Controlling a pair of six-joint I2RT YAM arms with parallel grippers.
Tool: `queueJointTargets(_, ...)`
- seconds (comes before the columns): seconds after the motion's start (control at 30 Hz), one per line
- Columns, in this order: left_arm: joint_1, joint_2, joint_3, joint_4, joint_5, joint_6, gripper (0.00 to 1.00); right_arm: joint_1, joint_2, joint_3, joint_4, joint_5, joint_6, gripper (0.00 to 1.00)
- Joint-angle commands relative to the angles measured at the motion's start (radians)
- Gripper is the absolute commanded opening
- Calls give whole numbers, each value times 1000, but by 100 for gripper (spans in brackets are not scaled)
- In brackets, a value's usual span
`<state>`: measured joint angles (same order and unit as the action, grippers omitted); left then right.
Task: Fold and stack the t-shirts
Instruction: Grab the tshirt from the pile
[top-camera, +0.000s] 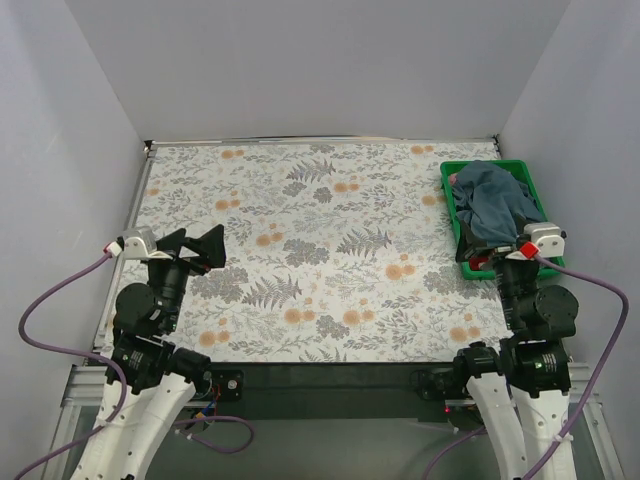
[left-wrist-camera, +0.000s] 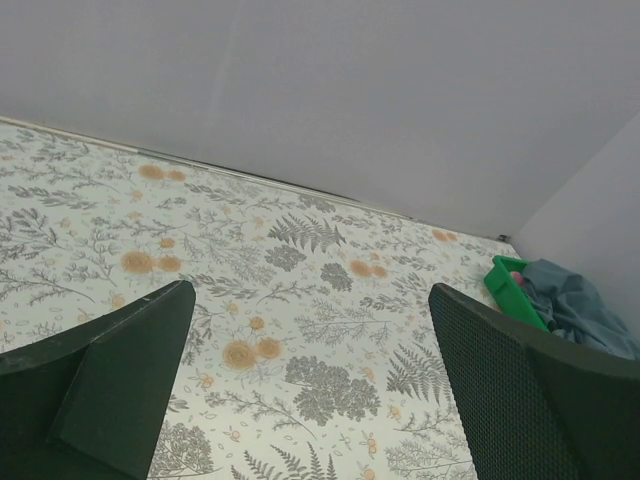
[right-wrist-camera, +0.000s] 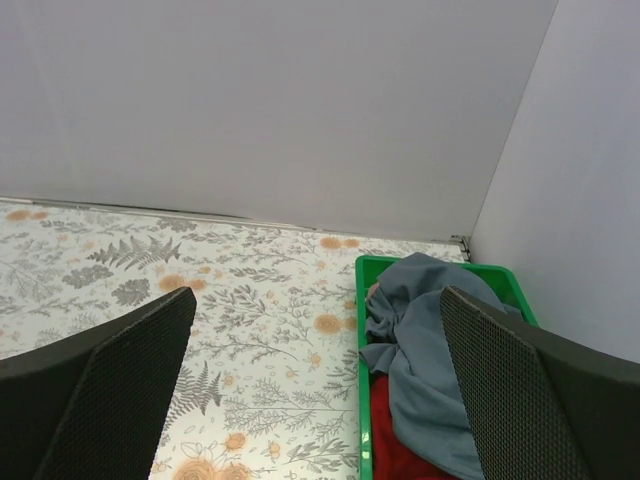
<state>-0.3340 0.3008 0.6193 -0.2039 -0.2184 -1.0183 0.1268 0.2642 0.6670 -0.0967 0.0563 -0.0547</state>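
Both arms folded back, left tool (left-wrist-camera: 310, 290) & right tool (right-wrist-camera: 318, 292) splayed wide, empty.

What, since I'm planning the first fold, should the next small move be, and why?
Probably lower the right gripper, jaws open, onto the blue-grey t-shirt: it lies crumpled on top in the green bin, just ahead of that gripper.

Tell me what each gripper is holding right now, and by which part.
Nothing is held. The left gripper and right gripper both stand open and empty; the t-shirts lie heaped in the green bin.
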Motion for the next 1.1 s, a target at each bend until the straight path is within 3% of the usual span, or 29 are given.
queueJointTargets(0.0,1,14,-32,1,10,-26,98,7,35,22,15,51,29,98)
queueJointTargets(0.2,1,23,-107,4,33,-92,98,5,214,69,-1,37,73,98)
queueJointTargets(0.33,1,58,-127,17,60,-118,98,5,436,153,-67,82,139,98)
queueJointTargets(0.43,0,70,-131,14,63,-117,98,5,589,235,-129,192,228,98)
queueJointTargets(0.6,-19,58,-142,17,54,-108,98,-4,823,365,-189,396,228,98)
queueJointTargets(0.73,-28,46,-145,21,34,-92,98,-94,1027,465,-227,477,253,98)
queueJointTargets(0.83,-40,40,-148,26,33,-89,98,-174,1122,508,-232,476,274,96)
queueJointTargets(1.07,-51,29,-158,43,39,-82,98,-311,1254,533,-212,318,317,86)
